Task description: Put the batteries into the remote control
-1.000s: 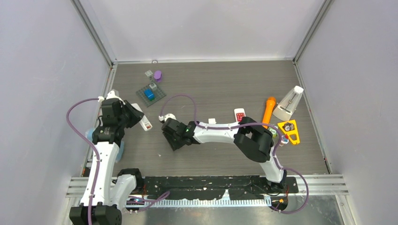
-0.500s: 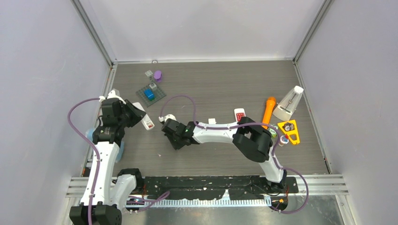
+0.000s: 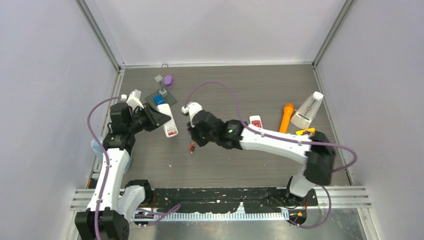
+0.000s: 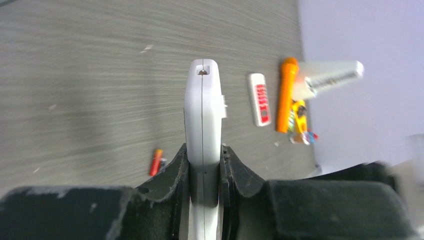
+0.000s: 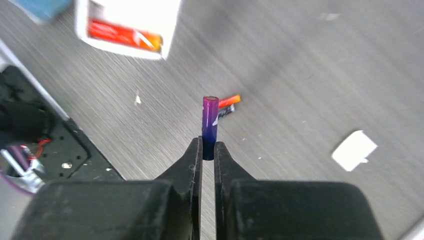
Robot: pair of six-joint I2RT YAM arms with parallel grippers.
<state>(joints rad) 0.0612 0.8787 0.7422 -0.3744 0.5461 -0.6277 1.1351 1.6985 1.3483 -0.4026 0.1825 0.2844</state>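
Clamps white plastic remote (image 4: 202, 110) in left gripper (image 4: 203, 154), pinches slim purple battery (image 5: 209, 117) in right gripper (image 5: 208, 146); likely needs aligning to battery bay (image 5: 125, 31).

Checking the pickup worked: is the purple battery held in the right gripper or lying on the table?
Held. The right gripper is shut on the purple battery, which sticks out beyond it, above the table.
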